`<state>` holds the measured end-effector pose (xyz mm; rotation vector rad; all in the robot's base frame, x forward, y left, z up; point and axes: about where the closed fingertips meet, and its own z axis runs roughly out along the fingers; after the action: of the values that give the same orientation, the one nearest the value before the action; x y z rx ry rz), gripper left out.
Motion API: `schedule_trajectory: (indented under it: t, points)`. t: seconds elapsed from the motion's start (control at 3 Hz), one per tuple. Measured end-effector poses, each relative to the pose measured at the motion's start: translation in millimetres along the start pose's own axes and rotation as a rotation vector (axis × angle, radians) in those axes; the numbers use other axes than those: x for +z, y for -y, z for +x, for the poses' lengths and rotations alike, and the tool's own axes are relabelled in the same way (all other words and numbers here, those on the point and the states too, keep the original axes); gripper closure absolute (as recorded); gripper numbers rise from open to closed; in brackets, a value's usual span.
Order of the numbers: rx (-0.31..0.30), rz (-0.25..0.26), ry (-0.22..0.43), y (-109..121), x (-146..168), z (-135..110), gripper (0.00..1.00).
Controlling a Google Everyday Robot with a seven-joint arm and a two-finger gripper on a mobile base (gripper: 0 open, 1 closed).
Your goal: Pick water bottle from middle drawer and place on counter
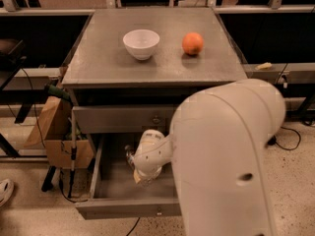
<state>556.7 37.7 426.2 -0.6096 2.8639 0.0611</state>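
Observation:
The middle drawer (106,181) is pulled open below the counter (162,65), showing its bare grey inside. My arm reaches down into it, and the gripper (140,176) hangs from the white wrist low inside the drawer. A small clear shape (129,156) at the left of the wrist looks like part of the water bottle; the rest is hidden behind the gripper. I cannot tell whether the gripper holds it.
A white bowl (141,43) and an orange fruit (192,43) sit on the counter's far half. The closed upper drawer front (123,118) is just above the open drawer. A cardboard box (59,132) and cables stand on the floor at left. My arm's large shell (226,156) blocks the drawer's right side.

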Motion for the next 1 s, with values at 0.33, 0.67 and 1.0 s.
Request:
schedule_trajectory:
  t: [0.33,0.67,1.0]
  points:
    - [0.077,-0.006,-0.013,36,-50,-1,1.00]
    - [0.131,-0.035,-0.049,61,-117,2,1.00]
    - [0.043,-0.090,-0.072,44,-186,-14,1.00]
